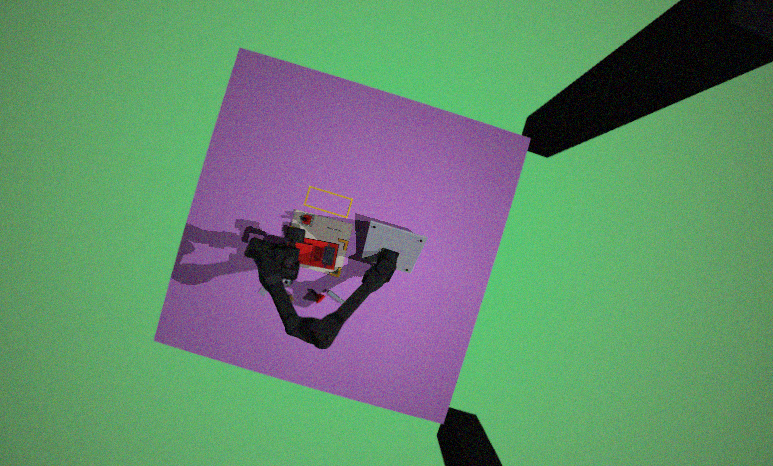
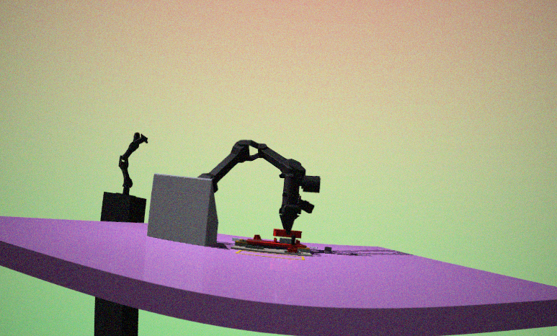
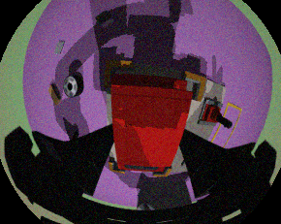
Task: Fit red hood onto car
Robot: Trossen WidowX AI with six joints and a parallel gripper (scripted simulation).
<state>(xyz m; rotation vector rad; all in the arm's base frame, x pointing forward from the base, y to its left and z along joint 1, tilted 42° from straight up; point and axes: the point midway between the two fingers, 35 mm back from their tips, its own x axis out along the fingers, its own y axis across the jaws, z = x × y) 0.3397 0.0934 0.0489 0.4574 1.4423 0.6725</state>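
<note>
The claw [image 2: 287, 231] [image 3: 147, 128] grips the red hood [image 2: 285, 233] [image 3: 148, 130] by its sides, roof up, holding it just above the chassis [image 2: 267, 244] [image 1: 319, 254], probably so the corner holes can meet the pegs before it lowers
</note>
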